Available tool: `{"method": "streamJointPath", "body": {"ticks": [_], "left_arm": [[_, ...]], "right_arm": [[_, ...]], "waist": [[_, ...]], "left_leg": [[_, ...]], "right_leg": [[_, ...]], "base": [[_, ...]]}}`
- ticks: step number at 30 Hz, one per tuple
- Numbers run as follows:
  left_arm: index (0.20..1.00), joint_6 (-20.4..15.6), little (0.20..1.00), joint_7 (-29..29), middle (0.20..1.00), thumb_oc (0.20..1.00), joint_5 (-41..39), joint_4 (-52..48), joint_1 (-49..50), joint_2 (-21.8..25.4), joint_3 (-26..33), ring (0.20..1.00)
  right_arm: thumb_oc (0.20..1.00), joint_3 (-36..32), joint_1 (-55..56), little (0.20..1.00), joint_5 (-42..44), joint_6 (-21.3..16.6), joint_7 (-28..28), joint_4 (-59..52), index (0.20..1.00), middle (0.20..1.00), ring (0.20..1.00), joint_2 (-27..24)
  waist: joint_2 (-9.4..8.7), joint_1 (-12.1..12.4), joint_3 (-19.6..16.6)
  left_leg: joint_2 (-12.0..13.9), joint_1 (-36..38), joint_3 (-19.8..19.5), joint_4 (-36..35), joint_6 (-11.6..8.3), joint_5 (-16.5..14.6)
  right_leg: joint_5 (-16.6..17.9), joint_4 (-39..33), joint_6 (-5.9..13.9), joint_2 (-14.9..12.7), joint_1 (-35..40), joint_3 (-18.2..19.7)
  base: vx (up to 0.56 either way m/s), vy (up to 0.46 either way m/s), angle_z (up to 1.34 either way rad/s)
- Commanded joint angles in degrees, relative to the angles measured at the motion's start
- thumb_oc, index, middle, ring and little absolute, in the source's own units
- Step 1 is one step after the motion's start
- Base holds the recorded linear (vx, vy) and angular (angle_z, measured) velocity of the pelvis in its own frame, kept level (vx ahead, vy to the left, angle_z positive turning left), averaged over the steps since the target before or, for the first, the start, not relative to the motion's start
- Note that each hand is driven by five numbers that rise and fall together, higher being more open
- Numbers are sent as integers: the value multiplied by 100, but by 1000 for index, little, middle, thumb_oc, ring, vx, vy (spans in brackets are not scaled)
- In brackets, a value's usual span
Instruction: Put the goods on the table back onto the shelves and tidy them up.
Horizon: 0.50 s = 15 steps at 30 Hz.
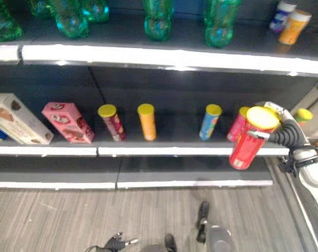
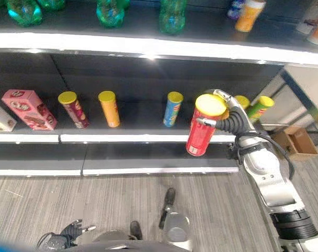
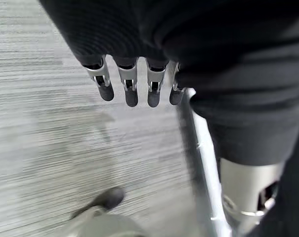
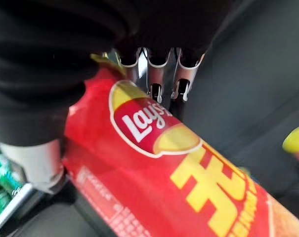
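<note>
From the left eye view, the right hand (image 1: 277, 131) has its fingers curled round a red cylindrical chip can (image 1: 249, 143) with a flat yellow lid, holding it tilted in front of the right end of the middle shelf (image 1: 148, 150). That dark shelf with a pale front edge carries a cream box (image 1: 19, 122) and a pink box (image 1: 68, 122) at the left, then slim tubes standing apart: a maroon can (image 1: 112, 123), an orange can (image 1: 147, 122) and a blue can (image 1: 209, 122). Glossy green bottles (image 1: 157, 19) stand on the upper shelf (image 1: 164, 56).

The right eye view shows the same red can gripped near its lid, with a green can (image 2: 259, 108) just behind the hand and a brown cardboard box (image 2: 294, 142) on the floor at the far right.

In the left wrist view, the left hand (image 3: 132, 86) hangs with relaxed, straight silver fingers holding nothing above the streaked grey floor (image 3: 50, 148).

In the right wrist view, the silver fingers press against the can's smooth printed red wall.
</note>
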Motion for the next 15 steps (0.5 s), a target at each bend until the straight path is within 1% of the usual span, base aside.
{"method": "streamJointPath", "body": {"ticks": [1,2,3,4,5,6,7,8,9,10,11,12,13,14,15], "left_arm": [[1000,-71,1000,89,1000,1000,17,-263,-14,116,5,1000],[1000,-69,1000,89,1000,1000,17,-265,-13,118,4,1000],[1000,-54,1000,75,1000,1000,1,-337,-1,128,9,1000],[1000,-50,1000,72,1000,1000,-19,-346,10,114,24,1000],[1000,-48,1000,77,1000,1000,-33,-362,8,115,26,1000],[1000,-54,1000,96,1000,1000,-79,-402,7,107,46,1000],[1000,-37,1000,87,1000,1000,-121,-450,8,109,42,1000],[1000,-39,1000,103,1000,1000,-141,-447,14,91,54,1000],[1000,-39,1000,103,1000,1000,-141,-446,8,95,57,1000],[1000,-36,1000,113,1000,1000,-175,-449,11,86,65,1000],[1000,-28,1000,134,1000,1000,-319,-427,-6,70,102,1000],[1000,-44,1000,148,1000,1000,-354,-425,12,60,130,1000],[1000,-49,1000,165,1000,1000,-368,-415,34,53,139,1000],[1000,-70,1000,187,1000,1000,-373,-401,48,55,139,1000],[1000,-87,1000,207,1000,1000,-377,-383,63,48,133,1000]], "right_arm": [[200,-284,-716,200,-171,-332,-56,-150,200,200,200,-294],[200,-289,-711,200,-171,-331,-55,-154,200,200,200,-291],[200,-308,-601,200,-233,-337,-28,-222,200,200,200,-292],[200,-288,-575,200,-266,-342,-3,-264,200,200,200,-284],[200,-290,-564,200,-261,-345,9,-312,200,200,200,-265],[200,-273,-565,200,-183,-366,28,-408,200,200,200,-204],[200,-259,-572,200,-140,-369,47,-480,200,200,200,-170],[200,-209,-594,200,-105,-383,44,-461,200,200,200,-146],[200,-209,-602,200,-105,-385,43,-457,200,200,200,-143],[200,-206,-592,200,-85,-388,56,-468,200,200,200,-144],[200,-103,-638,200,-117,-372,72,-455,200,200,200,-197],[200,-21,-687,200,-128,-370,78,-445,200,200,200,-220],[200,60,-752,200,-92,-370,116,-470,200,200,200,-197],[200,132,-803,200,-72,-383,133,-456,200,200,200,-186],[200,211,-873,200,-45,-412,142,-440,200,200,200,-204]], "waist": [[-50,167,-142],[-53,158,-144],[-54,151,-117],[-66,156,-106],[-110,161,-80],[-96,203,10],[-109,222,73],[-91,275,134],[-115,251,121],[-95,284,173],[-127,262,206],[-128,291,223],[-124,316,197],[-67,348,172],[-8,398,141]], "left_leg": [[918,484,-402,-201,-1083,-257],[921,458,-413,-157,-1085,-279],[1094,312,-335,427,-1202,-523],[1140,214,-273,742,-1285,-610],[1169,14,-247,1196,-1365,-631],[1267,-230,-223,1828,-1503,-527],[1301,-489,-277,2341,-1594,-383],[1378,-611,-299,2717,-1702,-264],[1347,-648,-315,2714,-1690,-233],[1469,-741,-347,2928,-1783,-131],[1754,-878,-312,2709,-1791,16],[1929,-791,-288,2323,-1758,-22],[2048,-644,-334,1704,-1697,-41],[2170,-542,-476,1126,-1693,63],[2247,-510,-724,605,-1696,301]], "right_leg": [[-282,-199,-62,405,618,-158],[-283,-199,-64,403,618,-170],[-454,-222,-142,455,816,-222],[-514,-276,-180,477,940,-245],[-554,-324,-232,464,1035,-257],[-632,-362,-313,505,1166,-236],[-668,-406,-388,522,1220,-248],[-743,-472,-454,592,1354,-247],[-728,-478,-453,563,1333,-267],[-792,-546,-492,638,1455,-276],[-810,-660,-442,592,1538,-315],[-808,-689,-390,557,1584,-267],[-808,-698,-317,507,1572,-175],[-827,-688,-263,515,1554,-84],[-847,-681,-218,520,1524,20]], "base": [[119,-113,76],[225,-191,88],[135,-111,66],[147,-134,68],[63,-78,30],[3,-55,12],[10,-42,-16],[-13,-18,-23],[23,-13,-20],[29,61,-18],[80,115,-19],[109,211,-21],[118,236,-31],[111,284,-53],[92,284,-69]]}}
